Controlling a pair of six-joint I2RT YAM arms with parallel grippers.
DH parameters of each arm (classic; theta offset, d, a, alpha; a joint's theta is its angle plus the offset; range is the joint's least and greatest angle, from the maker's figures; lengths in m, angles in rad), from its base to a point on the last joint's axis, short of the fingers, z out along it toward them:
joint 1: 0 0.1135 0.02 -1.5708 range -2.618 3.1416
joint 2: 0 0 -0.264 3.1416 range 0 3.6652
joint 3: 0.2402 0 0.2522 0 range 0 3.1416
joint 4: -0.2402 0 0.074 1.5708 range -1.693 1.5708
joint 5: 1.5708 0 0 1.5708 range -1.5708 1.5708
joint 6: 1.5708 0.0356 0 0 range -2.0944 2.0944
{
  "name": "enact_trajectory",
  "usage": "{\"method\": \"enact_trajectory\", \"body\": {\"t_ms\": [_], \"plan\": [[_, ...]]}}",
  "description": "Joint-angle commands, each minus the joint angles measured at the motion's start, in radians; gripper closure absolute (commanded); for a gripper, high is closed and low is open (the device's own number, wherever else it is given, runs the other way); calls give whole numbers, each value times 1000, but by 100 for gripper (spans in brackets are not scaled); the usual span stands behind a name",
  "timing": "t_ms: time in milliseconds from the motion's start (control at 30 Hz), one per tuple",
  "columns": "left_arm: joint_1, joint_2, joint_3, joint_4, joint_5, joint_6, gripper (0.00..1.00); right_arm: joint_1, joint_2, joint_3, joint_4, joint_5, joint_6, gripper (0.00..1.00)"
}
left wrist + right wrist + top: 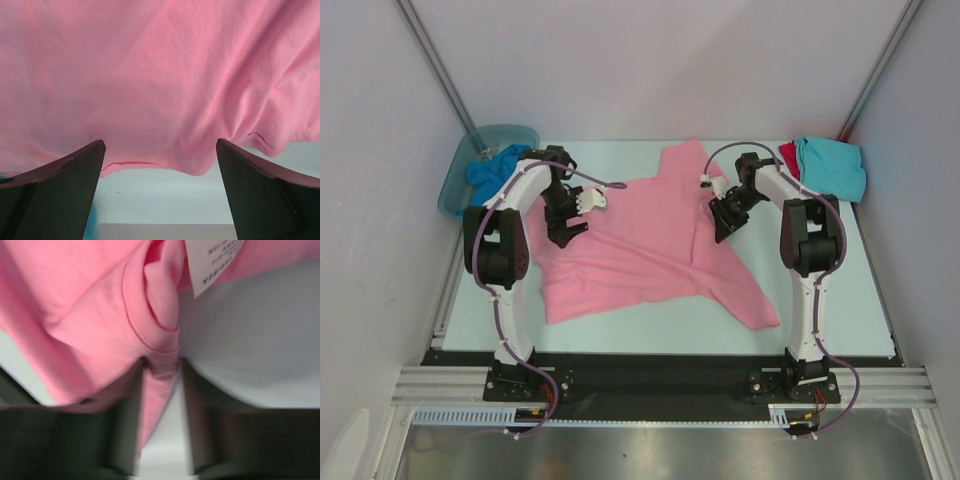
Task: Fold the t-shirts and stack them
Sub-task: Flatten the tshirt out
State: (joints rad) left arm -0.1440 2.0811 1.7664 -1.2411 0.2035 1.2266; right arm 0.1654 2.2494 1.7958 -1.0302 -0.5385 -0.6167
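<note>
The large light pink t-shirt (630, 240) lies spread and rumpled across the middle of the table. My left gripper (565, 235) hovers at its left part, jaws wide open. In the left wrist view the shirt's hem (160, 75) lies just ahead of that gripper (160, 142), with nothing between the fingers. My right gripper (723, 230) is at the shirt's right edge. In the right wrist view its jaws (163, 362) stand narrow around a fold of the collar (150, 330). The cloth touches the left finger, and a gap shows beside the right finger. A white label (215, 260) hangs nearby.
A turquoise t-shirt (832, 165) and a red one (788, 155) lie folded in a stack at the back right corner. A brighter blue t-shirt (490, 170) sits in the translucent tub (455, 185) at the back left. White walls close in on both sides and the back.
</note>
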Motion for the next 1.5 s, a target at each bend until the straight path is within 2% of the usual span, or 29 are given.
{"method": "enact_trajectory", "body": {"t_ms": [0, 33, 67, 167, 300, 433, 567, 800, 900, 933, 1000, 1033, 1200, 1300, 1400, 1467], "plan": [[-11, -41, 30, -11, 5, -13, 0, -6, -40, -30, 55, -12, 25, 72], [-12, -38, 31, -11, 5, -13, 0, -6, -42, -30, 59, -8, 38, 90], [-15, -36, 33, -11, 4, -13, 0, -4, -45, -29, 58, -8, 41, 100], [-19, -30, 36, -11, 2, -12, 1, 29, -91, -38, 81, 70, 32, 100], [-22, -21, 34, -12, -1, -7, 0, 129, -200, -90, 137, 179, -35, 100], [-28, -12, 38, -12, 4, -4, 0, 241, -240, -66, 131, 232, -83, 100], [-34, -6, 45, -11, 7, -4, 0, 307, -218, -20, 90, 259, -127, 100], [-35, -3, 54, -9, 4, 1, 0, 356, -70, 54, -4, 258, -147, 99], [-35, -6, 53, -11, 2, 2, 0, 376, -34, 91, -42, 261, -146, 72], [-35, -6, 50, -9, 2, 4, 1, 378, -27, 96, -42, 259, -141, 54], [-35, -6, 50, -11, -1, 10, 0, 382, -22, 100, -44, 258, -135, 45], [-35, -6, 47, -11, -1, 11, 0, 381, -25, 108, -45, 258, -127, 36], [-35, 4, 53, -9, 2, 22, 0, 362, -88, 120, -35, 296, -97, 29], [-37, 8, 54, -8, 7, 27, 0, 342, -164, 102, 13, 374, -45, 27], [-37, 5, 36, 2, 25, 28, 0, 338, -267, -15, 128, 509, -28, 26], [-37, 2, 22, 14, 49, 22, 0, 335, -325, -73, 183, 633, -32, 19]]}}
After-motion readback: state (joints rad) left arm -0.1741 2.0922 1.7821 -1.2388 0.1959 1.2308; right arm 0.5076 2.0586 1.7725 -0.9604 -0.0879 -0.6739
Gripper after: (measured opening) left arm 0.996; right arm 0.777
